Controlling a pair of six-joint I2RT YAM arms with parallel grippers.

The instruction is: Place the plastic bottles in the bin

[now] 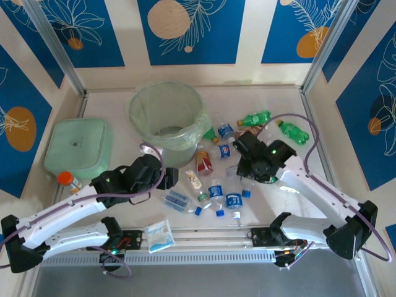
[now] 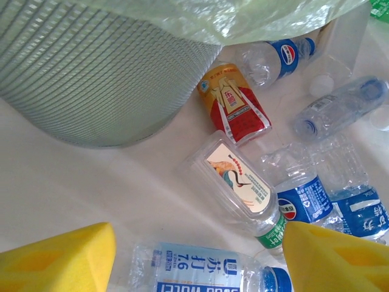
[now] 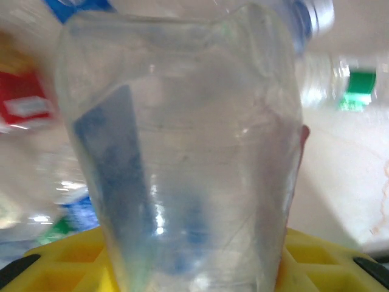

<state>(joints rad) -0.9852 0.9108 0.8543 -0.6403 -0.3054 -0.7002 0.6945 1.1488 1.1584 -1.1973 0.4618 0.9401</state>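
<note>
The bin [image 1: 133,106] stands at the back centre, and its ribbed wall [image 2: 91,73] rises close in the left wrist view. Plastic bottles lie scattered to its right and front: three green ones [image 1: 255,117] [image 1: 292,132], a red-labelled one [image 1: 203,162] [image 2: 234,103] and blue-labelled ones [image 1: 215,190]. My left gripper [image 1: 162,176] [image 2: 194,267] hangs open over a clear pale-blue-labelled bottle [image 2: 200,271] that lies between its yellow pads [image 2: 58,258]. My right gripper [image 1: 241,154] [image 3: 194,267] is shut on a clear bottle [image 3: 182,152], whose blue cap points away.
A flat pale-green lidded box [image 1: 77,147] sits at the left with an orange-capped bottle [image 1: 67,180] beside it. A blue-white sachet packet [image 1: 159,235] lies at the near edge. Metal frame posts rise at the back corners.
</note>
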